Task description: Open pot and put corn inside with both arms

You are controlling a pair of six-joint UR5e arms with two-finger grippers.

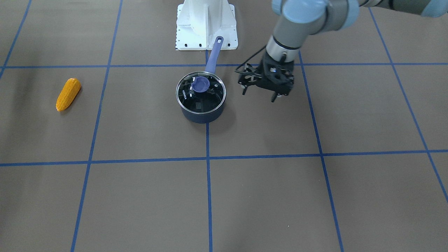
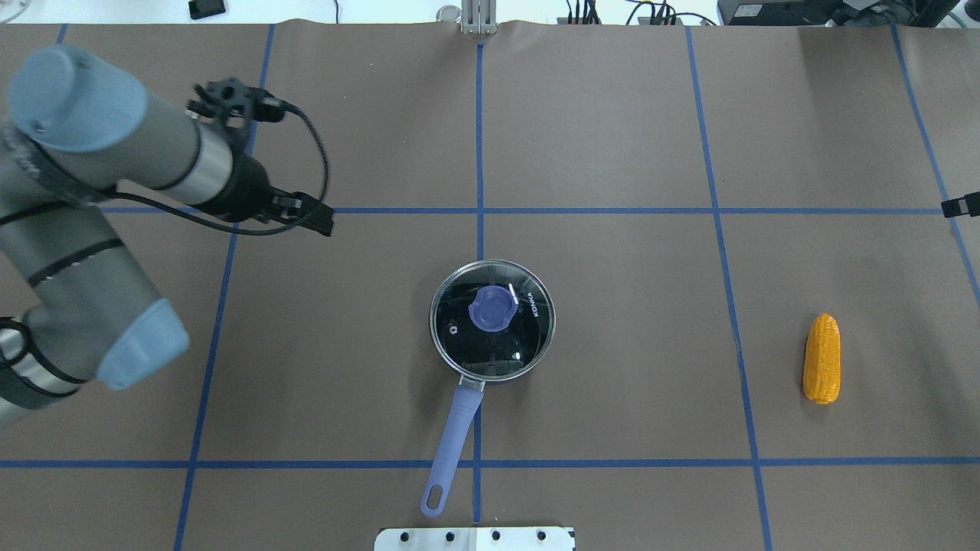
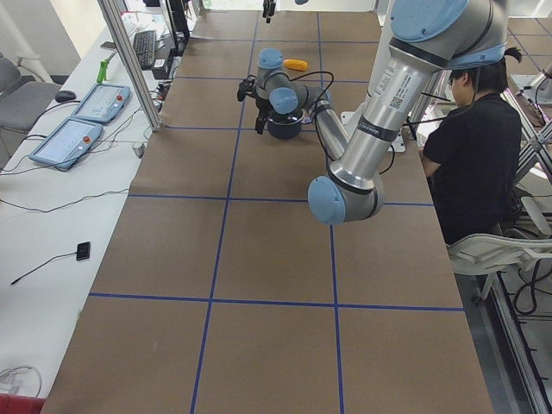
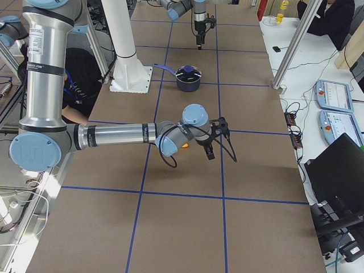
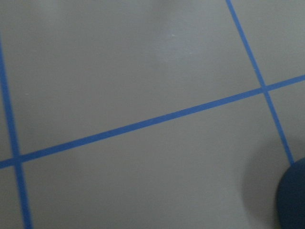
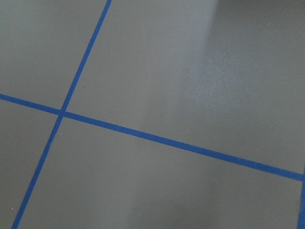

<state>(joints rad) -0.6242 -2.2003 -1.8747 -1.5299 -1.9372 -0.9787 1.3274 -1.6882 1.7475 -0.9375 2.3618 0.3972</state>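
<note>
The pot (image 1: 202, 105) stands mid-table with its glass lid (image 2: 492, 320) on, purple knob (image 1: 200, 84) on top, and its handle (image 2: 452, 448) pointing at the robot base. The corn (image 2: 821, 358) lies apart on the robot's right side, and also shows in the front view (image 1: 68, 94). My left gripper (image 1: 259, 96) hovers open and empty beside the pot on the robot's left. Only a black tip of my right gripper (image 2: 961, 207) shows at the overhead view's right edge, beyond the corn; it is open.
The table is brown with a blue tape grid. The white robot base (image 1: 206, 24) stands behind the pot's handle. The left wrist view catches the pot's dark edge (image 5: 293, 198) at bottom right. A person (image 3: 470, 155) sits beside the table.
</note>
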